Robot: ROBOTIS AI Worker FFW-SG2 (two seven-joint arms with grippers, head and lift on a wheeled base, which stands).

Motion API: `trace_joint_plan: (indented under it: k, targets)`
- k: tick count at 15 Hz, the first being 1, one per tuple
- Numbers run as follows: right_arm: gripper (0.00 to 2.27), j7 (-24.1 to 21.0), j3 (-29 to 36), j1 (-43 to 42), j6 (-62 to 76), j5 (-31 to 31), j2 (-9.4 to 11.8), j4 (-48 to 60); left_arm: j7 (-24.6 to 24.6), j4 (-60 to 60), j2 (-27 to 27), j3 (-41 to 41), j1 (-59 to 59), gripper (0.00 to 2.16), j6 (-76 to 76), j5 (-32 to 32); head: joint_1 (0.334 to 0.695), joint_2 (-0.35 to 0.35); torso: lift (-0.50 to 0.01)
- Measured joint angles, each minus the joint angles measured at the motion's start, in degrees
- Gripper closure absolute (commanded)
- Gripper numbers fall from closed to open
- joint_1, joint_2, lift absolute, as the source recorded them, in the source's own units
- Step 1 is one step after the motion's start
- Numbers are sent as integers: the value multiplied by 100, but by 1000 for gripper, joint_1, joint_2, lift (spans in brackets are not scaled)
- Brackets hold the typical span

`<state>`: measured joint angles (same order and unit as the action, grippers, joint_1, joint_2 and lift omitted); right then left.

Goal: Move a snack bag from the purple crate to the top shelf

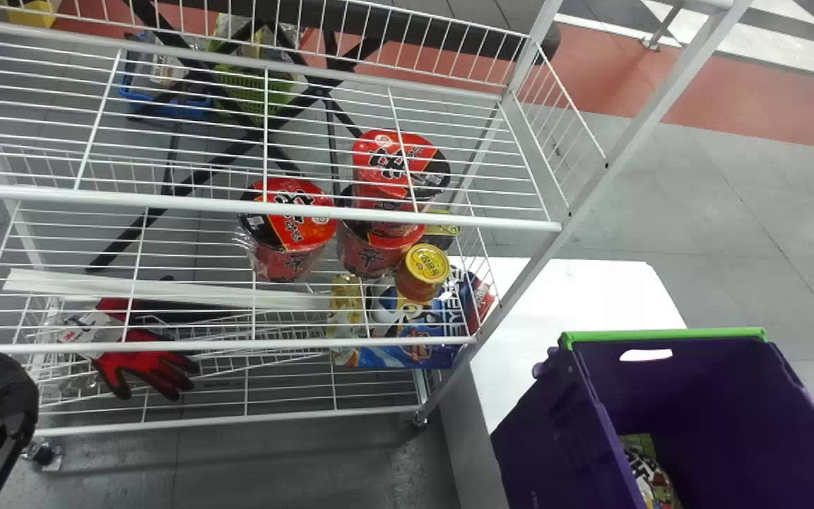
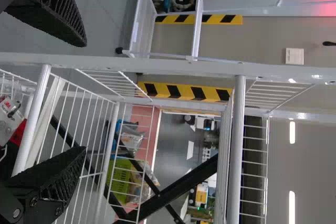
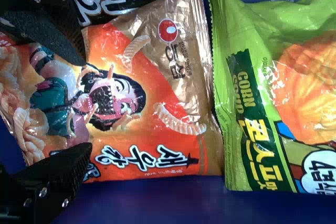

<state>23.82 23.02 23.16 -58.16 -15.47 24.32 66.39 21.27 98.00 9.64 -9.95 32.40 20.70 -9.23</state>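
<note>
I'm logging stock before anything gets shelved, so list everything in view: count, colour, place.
Wire rack: one, white, ahead
Tubs: at least three, red and black, below upper shelf
Jar: one, yellow lid, beside tubs
Pack: one, blue, lower right of rack
Glove: at least one, red and black, rack's left
Strip: one, white, rack's left
Baskets: two, blue and green, behind rack
Table: one, white, right of rack
Crate: one, purple, right
Snack bags: at least three, orange, green, dark, in crate
Left gripper: one, black, rack's left
Right gripper: one, black, at orange bag
</note>
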Motion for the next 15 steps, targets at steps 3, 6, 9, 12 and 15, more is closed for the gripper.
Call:
trace_joint_plan:
  k: [3,6,9,12,15]
  targets:
    - [400,0,1,-7,19,11,-38,5,-1,5,4,2,0,117,-5,0,695,-350,-454]
    - [289,-9,5,-13,147,38,-90,2,0,11,5,1,3,117,-3,0,695,-350,-454]
    - [161,186,86,22,264,130,-126,63,9,33,4,-6,10,117,-2,0,695,-350,-454]
    - [161,434,369,79,286,297,-139,139,9,52,3,-1,28,117,0,0,695,-350,-454]
    - [218,466,386,123,334,221,-119,125,2,28,-5,2,20,117,46,0,695,-350,-454]
